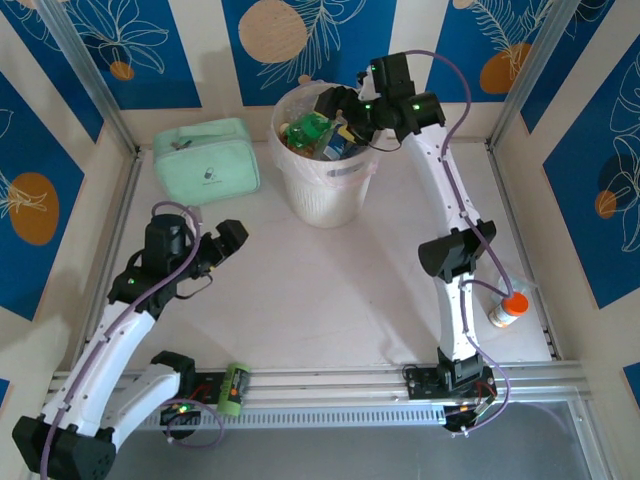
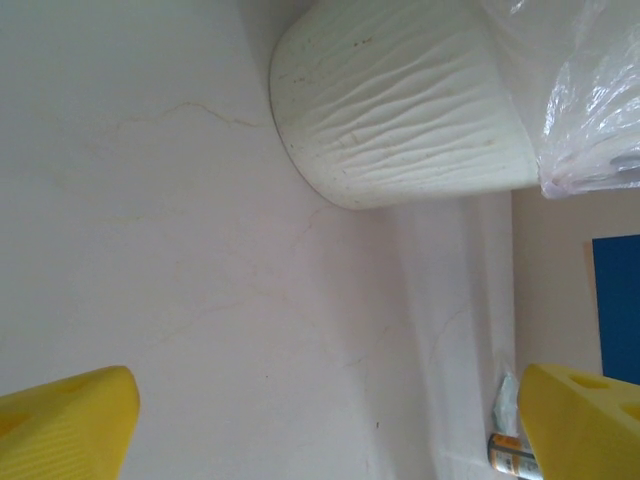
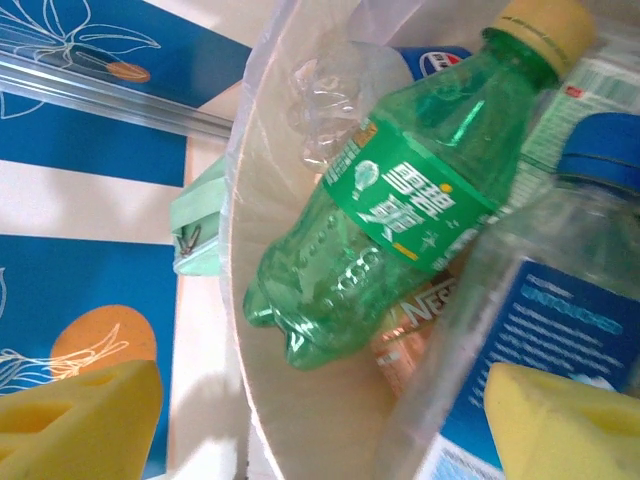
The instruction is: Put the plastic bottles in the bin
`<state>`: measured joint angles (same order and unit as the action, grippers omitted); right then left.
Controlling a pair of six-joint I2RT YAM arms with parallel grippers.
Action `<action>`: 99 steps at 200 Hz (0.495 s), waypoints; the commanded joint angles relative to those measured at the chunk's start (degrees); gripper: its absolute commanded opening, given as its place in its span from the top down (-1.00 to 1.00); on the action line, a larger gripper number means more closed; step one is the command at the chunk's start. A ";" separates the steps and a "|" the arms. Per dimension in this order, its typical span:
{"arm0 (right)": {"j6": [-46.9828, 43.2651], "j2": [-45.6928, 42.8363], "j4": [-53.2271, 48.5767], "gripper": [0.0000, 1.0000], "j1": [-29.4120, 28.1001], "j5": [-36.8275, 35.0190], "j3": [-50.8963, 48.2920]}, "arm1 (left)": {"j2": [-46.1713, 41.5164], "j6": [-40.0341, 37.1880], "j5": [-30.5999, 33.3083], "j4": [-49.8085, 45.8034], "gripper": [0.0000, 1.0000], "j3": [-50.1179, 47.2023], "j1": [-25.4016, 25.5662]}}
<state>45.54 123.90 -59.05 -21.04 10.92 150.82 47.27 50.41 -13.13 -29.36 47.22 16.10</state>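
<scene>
- The right end effector (image 3: 320, 425) is being held over the bin (image 1: 320, 195), which is standing at the far middle of the surface (image 1: 330, 300).
- Its yellow fingers (image 3: 80, 420) are being held wide apart, and nothing is being squeezed between them.
- A clear bottle with a blue cap (image 3: 520, 320) is lying just beside the right finger, on top of the pile inside the bin.
- The step in hand is judged to be the letting go of that bottle.
- To do it well, the fingers should be kept wide and the arm should be lifted straight up. That way the bottle is not being dragged back out, and the thin bag liner (image 2: 580, 100) is not being caught.
- The left end effector (image 2: 325, 425) is being held wide open over the bare surface on the near left, with nothing in it.
- At least four bottles are being counted in the bin: the clear one, a green bottle with a yellow cap (image 3: 400, 210), a Pepsi bottle (image 3: 430, 62) and a brownish bottle (image 3: 410, 330) underneath. More may be hidden below.
- Two bottles are being counted outside the bin: an orange-capped bottle (image 1: 507, 308) at the right edge of the surface, and a green bottle on the rail (image 1: 233, 385) at the near left.
- One bin and one mint-green pouch (image 1: 205, 155) are being counted.
</scene>
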 commanded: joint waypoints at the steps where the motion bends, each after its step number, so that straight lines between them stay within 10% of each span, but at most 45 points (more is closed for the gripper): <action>1: -5.26 -11.36 -1.85 -0.70 -1.46 -5.86 -6.19 | -1.62 -4.51 4.96 -3.34 -0.96 2.67 -0.54; 51: -18.37 -45.59 15.81 -0.90 -11.04 -36.11 -55.72 | -3.86 -20.02 32.24 -4.30 -0.99 2.21 -0.63; 99: -22.83 -63.37 31.86 -0.98 -4.06 -48.05 -98.04 | -0.24 -40.98 54.86 33.04 -1.00 -21.87 -1.08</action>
<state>25.65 61.43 -36.73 -29.36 -24.12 67.37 43.88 24.62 26.46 -18.92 37.30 15.90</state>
